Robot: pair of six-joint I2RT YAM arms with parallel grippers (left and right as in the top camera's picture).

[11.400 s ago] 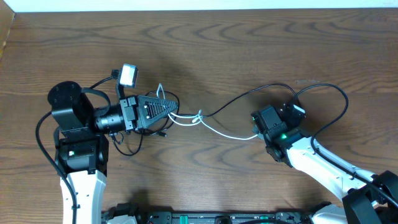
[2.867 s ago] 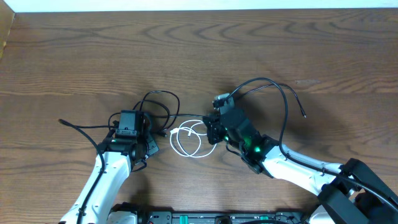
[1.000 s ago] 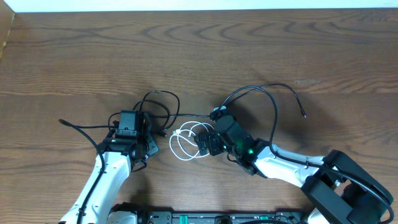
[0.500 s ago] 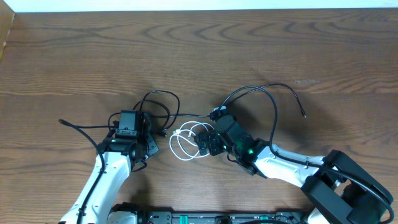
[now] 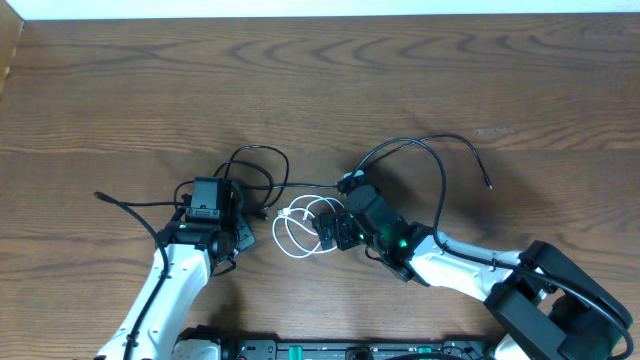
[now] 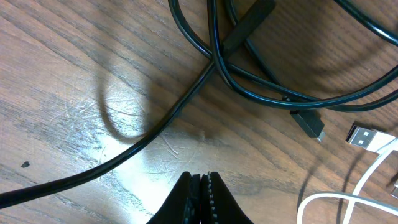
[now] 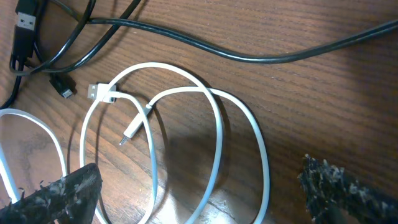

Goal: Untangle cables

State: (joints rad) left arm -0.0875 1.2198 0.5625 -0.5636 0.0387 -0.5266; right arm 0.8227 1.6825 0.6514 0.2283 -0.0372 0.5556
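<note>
The white cable (image 5: 279, 232) lies in loose loops at the table's middle, between my two grippers. In the right wrist view its loops (image 7: 219, 124) and its USB plug (image 7: 94, 92) lie on the wood. My right gripper (image 5: 330, 228) hangs open just above them, one finger on each side of the loops (image 7: 199, 199). Black cables (image 5: 250, 152) coil beside my left gripper (image 5: 236, 232), and one long black cable (image 5: 440, 165) arcs off to the right. My left gripper (image 6: 200, 180) is shut on nothing, tips just short of crossing black cables (image 6: 214, 56).
A small black plug (image 6: 309, 124) and a white USB plug (image 6: 367, 138) lie right of the left gripper. A thick black arm cable (image 5: 125, 205) trails left of the left arm. The table's far edge (image 5: 320, 14) meets a white strip.
Nothing has moved over the last second. Before that, my right gripper moved left from the black arc onto the white loops.
</note>
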